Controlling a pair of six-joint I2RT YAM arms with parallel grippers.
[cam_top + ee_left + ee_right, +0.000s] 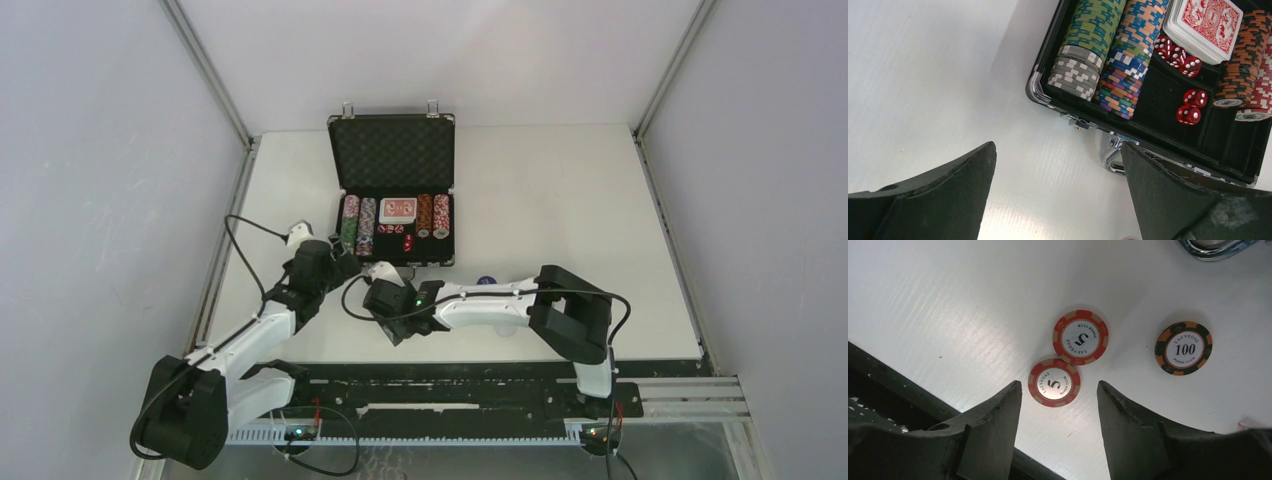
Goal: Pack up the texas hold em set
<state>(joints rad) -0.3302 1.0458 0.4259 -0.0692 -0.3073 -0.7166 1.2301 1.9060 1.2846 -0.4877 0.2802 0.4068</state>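
The black silver-edged case point(391, 150) lies open at the table's middle. It holds rows of striped chips point(1085, 45), a red card deck point(1205, 25) and several red dice point(1193, 97). Its metal handle point(1113, 155) faces me. My left gripper point(1058, 146) is open and empty over bare table by the case's near left corner, also in the top view point(343, 268). My right gripper point(1058, 384) is open, hovering above a red 5 chip point(1054, 382). A second red 5 chip point(1080, 336) and an orange-black 100 chip point(1183, 348) lie loose beyond it. No blue deck shows.
The right forearm point(480, 305) lies across the table in front of the case and hides the loose chips in the top view. A small blue object point(487, 281) peeks out behind it. The table's black front edge point(893, 385) runs close to the right gripper.
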